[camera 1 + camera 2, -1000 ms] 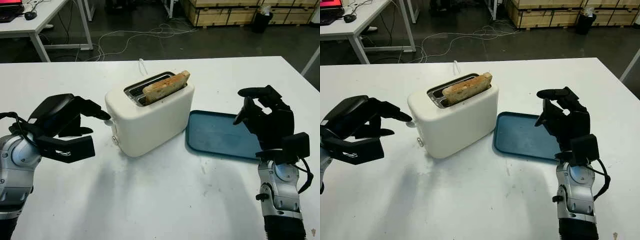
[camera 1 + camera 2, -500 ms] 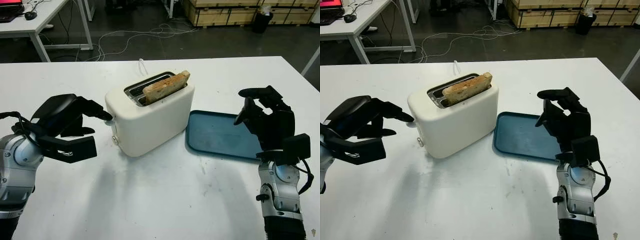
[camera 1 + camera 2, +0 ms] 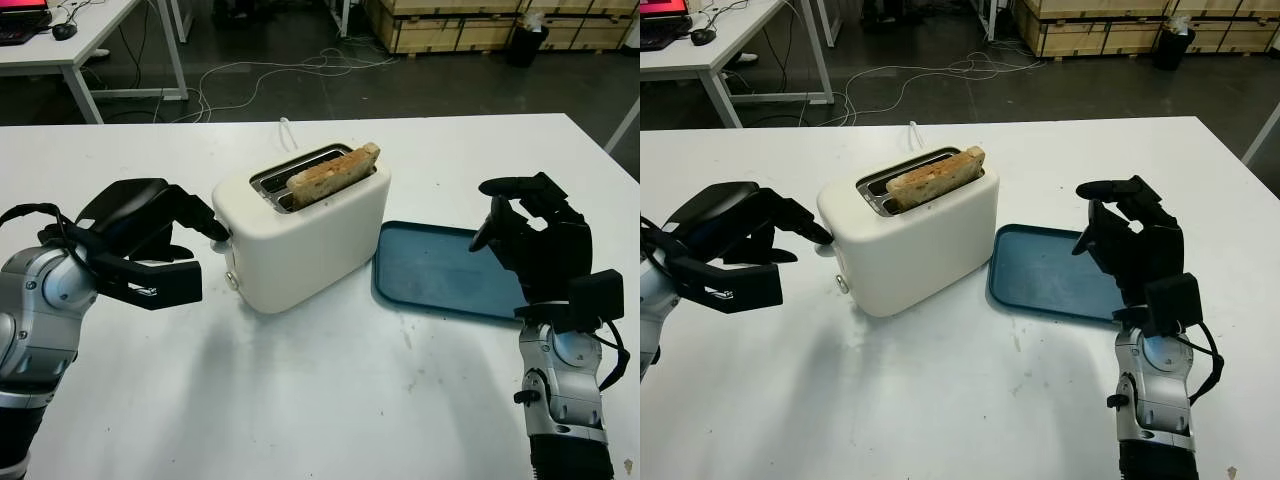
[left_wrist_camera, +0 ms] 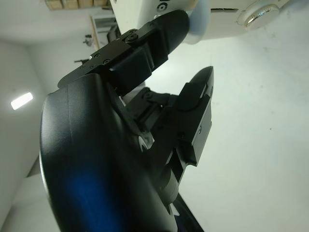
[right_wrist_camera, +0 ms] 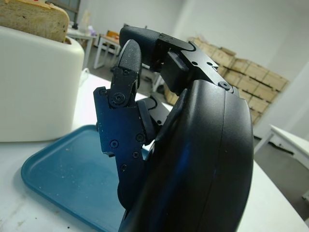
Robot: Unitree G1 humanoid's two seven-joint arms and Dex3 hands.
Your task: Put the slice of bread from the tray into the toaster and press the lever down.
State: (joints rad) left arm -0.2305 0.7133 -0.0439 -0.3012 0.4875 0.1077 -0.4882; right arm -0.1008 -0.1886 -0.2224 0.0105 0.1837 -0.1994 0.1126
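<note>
Pressing the lever: left hand (image 3: 150,240) at the toaster's (image 3: 305,235) end, bread already slotted.

Centre-left of the frame, the left hand's curled fingertip (image 3: 217,229) touches the lever (image 4: 200,21) and grips nothing; best pushed straight down, so the toaster doesn't slide toward the tray (image 3: 440,270). Mid-frame, the bread slice (image 3: 333,173) stands tilted in the slot. At right, the right hand (image 3: 535,240) hovers over the bare tray, fingers curled, holding nothing. Open white surface (image 3: 330,400) lies below, its edges well apart.
</note>
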